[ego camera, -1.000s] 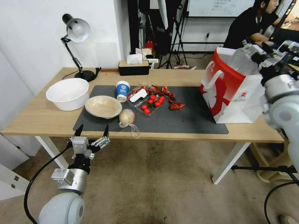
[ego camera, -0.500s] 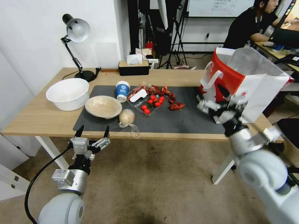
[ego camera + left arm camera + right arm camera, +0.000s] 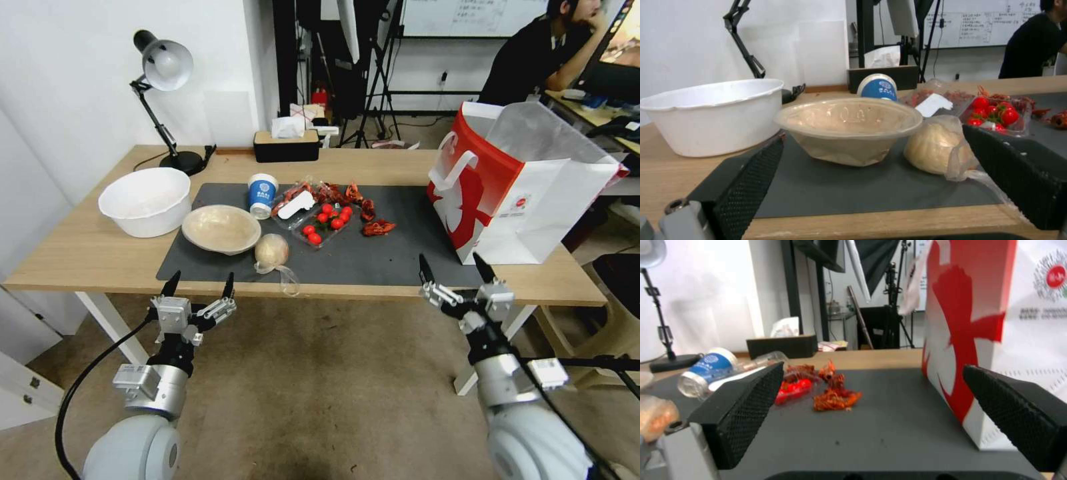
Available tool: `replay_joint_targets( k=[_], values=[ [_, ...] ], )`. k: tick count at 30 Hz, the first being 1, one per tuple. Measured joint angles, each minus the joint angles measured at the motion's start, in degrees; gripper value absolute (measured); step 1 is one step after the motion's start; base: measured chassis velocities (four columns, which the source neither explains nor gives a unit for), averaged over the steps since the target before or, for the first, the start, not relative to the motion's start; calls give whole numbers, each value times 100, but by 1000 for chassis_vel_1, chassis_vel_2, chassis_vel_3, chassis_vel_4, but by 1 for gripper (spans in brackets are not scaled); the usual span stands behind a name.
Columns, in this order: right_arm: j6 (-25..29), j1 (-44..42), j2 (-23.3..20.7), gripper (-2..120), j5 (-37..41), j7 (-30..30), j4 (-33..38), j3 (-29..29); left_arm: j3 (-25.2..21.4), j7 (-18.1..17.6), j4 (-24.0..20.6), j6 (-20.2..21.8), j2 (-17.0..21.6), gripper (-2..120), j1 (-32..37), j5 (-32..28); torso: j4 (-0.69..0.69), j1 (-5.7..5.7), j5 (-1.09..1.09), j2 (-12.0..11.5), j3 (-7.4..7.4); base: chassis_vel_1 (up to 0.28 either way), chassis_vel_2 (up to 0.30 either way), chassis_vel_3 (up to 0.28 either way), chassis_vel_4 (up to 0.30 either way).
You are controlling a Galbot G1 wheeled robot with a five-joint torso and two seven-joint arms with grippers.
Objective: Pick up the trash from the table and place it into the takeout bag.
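Observation:
The trash lies on the dark mat (image 3: 400,250) of the table (image 3: 80,257): a beige shallow bowl (image 3: 221,229) (image 3: 849,128), a blue-and-white paper cup (image 3: 262,195) (image 3: 711,368), a clear-wrapped beige ball (image 3: 271,250) (image 3: 936,146), a clear plastic cup (image 3: 297,203) on its side, and red crinkled scraps (image 3: 377,228) (image 3: 835,398). The red and white takeout bag (image 3: 527,187) (image 3: 978,323) stands open at the mat's right end. My left gripper (image 3: 199,283) hangs open before the table's front edge, facing the bowl. My right gripper (image 3: 456,267) is open at the front edge, near the bag.
A large white bowl (image 3: 145,200) sits at the table's left, with a desk lamp (image 3: 163,67) and a black tissue box (image 3: 287,143) behind. A clear tray of cherry tomatoes (image 3: 327,223) lies among the trash. Bare mat stretches between scraps and bag.
My right arm has swung down from above the bag's mouth to the table's front edge, its gripper open. The left arm has stayed put.

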Motion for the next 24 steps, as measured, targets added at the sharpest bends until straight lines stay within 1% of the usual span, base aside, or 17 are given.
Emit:
replay_joint_targets(
  k=[9, 24],
  values=[
    [169, -155, 273, 100, -320, 34, -254, -126, -2, 0, 45, -26, 38, 100, 2, -18, 0, 0, -1, 0, 0, 0, 0, 0, 0],
    [204, -161, 435, 100, -474, 37, -358, -236, -5, 0, 88, -48, 94, 100, -18, -60, 0, 0, -1, 0, 0, 0, 0, 0, 0]
  ],
)
